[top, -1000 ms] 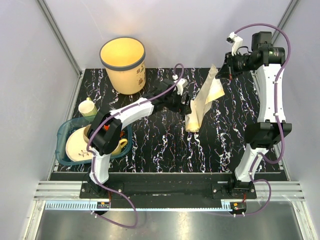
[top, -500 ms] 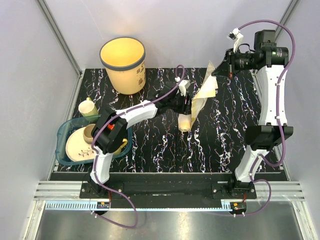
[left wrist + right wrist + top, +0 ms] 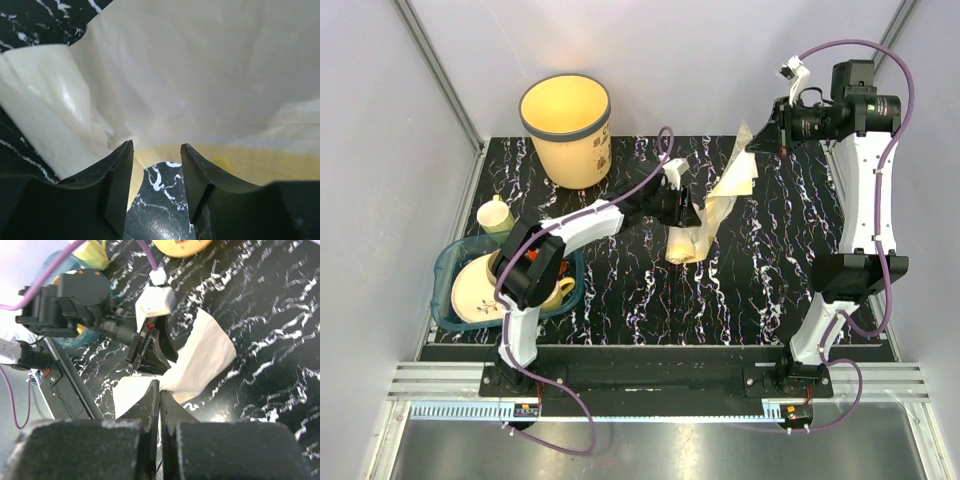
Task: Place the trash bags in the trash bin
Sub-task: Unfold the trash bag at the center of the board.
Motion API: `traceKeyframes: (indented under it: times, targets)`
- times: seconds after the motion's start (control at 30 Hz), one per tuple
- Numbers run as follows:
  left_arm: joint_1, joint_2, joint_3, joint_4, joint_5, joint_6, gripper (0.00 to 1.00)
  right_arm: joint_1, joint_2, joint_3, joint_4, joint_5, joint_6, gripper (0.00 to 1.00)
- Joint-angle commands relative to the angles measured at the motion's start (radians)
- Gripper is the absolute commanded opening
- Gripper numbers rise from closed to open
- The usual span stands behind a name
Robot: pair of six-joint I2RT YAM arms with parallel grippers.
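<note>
The trash bag (image 3: 722,195) is a pale yellowish film stretched slanting above the table, its lower end a rolled bundle (image 3: 684,248). My right gripper (image 3: 752,145) is shut on the film's top corner, held high at the back right; in the right wrist view the pinched film (image 3: 205,355) spreads out from the gripper (image 3: 160,390). My left gripper (image 3: 692,212) is at the strip's rolled lower end. Its jaws (image 3: 156,150) stand partly apart with bare table showing between them and the film (image 3: 200,75) just past the tips. The cream trash bin (image 3: 565,125) stands upright at the back left.
A teal dish tray (image 3: 448,262) with plates and a cup lies at the near left, beside the left arm's base. A small pale yellow bottle (image 3: 495,213) stands behind it. Grey walls close off the back and both sides of the black marble table (image 3: 650,290).
The left gripper's jaws have narrowed from wide apart to partly apart. The left gripper stayed nearly in place, and the bag's rolled lower end swung left. The right gripper rose a little.
</note>
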Motion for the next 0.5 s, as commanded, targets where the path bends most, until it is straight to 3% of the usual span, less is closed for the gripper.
traceKeyframes:
  times: [0.0, 0.2, 0.47]
  targets:
    - [-0.003, 0.058, 0.116, -0.054, -0.017, 0.002, 0.45, -0.038, -0.039, -0.029, -0.225, 0.148, 0.017, 0.00]
    - [0.000, 0.095, 0.142, -0.145, -0.088, 0.065, 0.43, -0.133, -0.048, -0.193, -0.193, 0.354, -0.062, 0.00]
    - [0.008, 0.038, 0.107, -0.153, -0.045, 0.157, 0.42, -0.200, -0.152, -0.644, 0.053, 0.610, -0.190, 0.00]
